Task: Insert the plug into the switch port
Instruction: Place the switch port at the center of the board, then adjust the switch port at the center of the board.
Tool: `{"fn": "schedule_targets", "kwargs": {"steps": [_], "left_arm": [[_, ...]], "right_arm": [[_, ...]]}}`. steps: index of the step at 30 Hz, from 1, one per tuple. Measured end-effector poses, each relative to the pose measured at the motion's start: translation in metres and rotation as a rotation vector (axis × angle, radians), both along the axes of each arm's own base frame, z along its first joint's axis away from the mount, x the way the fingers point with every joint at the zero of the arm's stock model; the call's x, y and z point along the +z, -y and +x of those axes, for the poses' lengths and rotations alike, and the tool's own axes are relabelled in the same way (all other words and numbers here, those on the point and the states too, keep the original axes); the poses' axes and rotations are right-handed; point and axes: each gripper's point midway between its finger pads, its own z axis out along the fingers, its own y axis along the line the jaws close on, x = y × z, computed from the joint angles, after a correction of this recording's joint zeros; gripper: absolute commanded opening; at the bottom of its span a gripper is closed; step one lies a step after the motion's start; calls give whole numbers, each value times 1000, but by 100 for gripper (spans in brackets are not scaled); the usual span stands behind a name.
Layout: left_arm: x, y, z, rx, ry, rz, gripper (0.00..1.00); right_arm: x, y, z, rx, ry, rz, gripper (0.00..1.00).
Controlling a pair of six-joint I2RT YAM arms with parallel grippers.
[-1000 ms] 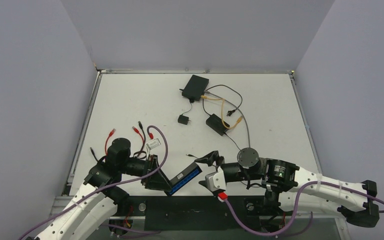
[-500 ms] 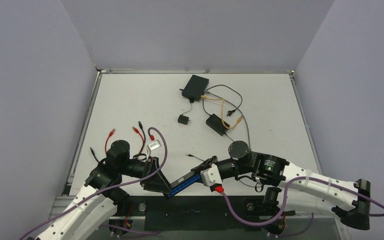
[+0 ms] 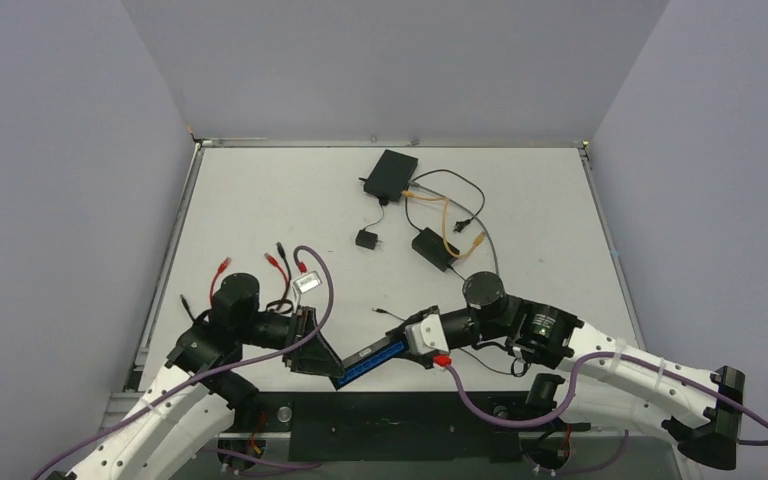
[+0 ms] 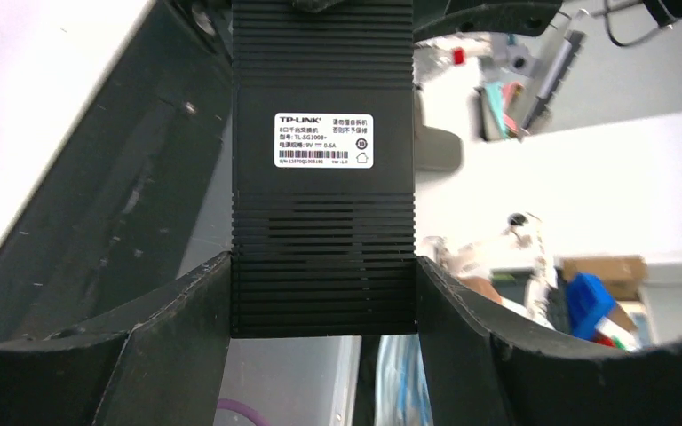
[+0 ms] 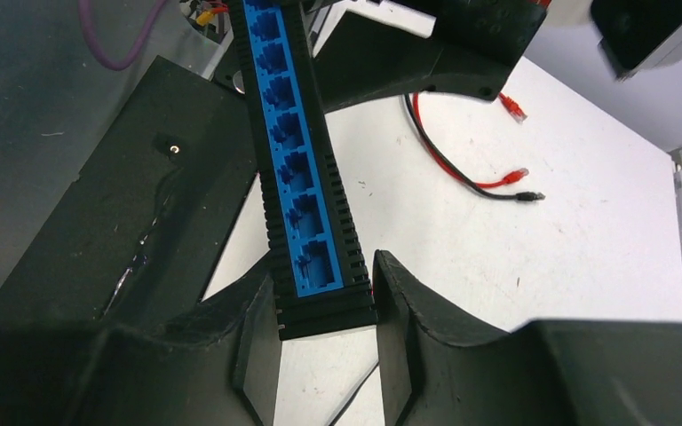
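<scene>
The switch [image 3: 372,358], a long black box with a row of blue ports, hangs above the table's near edge between both arms. My left gripper [image 3: 330,370] is shut on its left end; in the left wrist view the ribbed underside with a white label [image 4: 323,204] fills the space between the fingers [image 4: 186,311]. My right gripper [image 3: 401,346] is shut on the other end, its fingers [image 5: 257,328] pressing both sides of the switch [image 5: 297,177], ports facing the camera. Red-tipped cable plugs [image 3: 273,261] lie on the table beyond the left arm, held by nothing.
A black box [image 3: 390,175], a smaller adapter [image 3: 433,248] with orange-tipped cables [image 3: 476,240] and a small black wall plug [image 3: 367,239] lie at the table's back middle. A thin black wire [image 3: 385,313] lies just beyond the switch. A black mounting rail [image 3: 380,420] runs along the near edge.
My right gripper has closed on the switch's free end. The left gripper has kept its hold, and the switch now lies flatter.
</scene>
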Motion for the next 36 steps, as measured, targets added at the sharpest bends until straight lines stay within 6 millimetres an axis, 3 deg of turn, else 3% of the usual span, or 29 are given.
{"fn": "schedule_targets", "kwargs": {"steps": [9,12,17,21,28,36], "left_arm": [[44,-12,44,306,272,128,43],[51,-18,55,367,364,148,43],[36,-30,81,460,496,257,44],[29,-35,93,491,532,308,44],[26,-38,98,510,561,328,48],[21,-28,98,478,552,285,57]], "right_arm": [[19,-5,22,-60,-47,-49,0],[21,-8,25,-67,-65,-57,0],[7,-5,16,-80,-217,-127,0],[11,-5,15,-95,-272,-119,0],[13,-8,27,-149,-339,-105,0],[-11,-28,54,-256,-528,-164,0]]}}
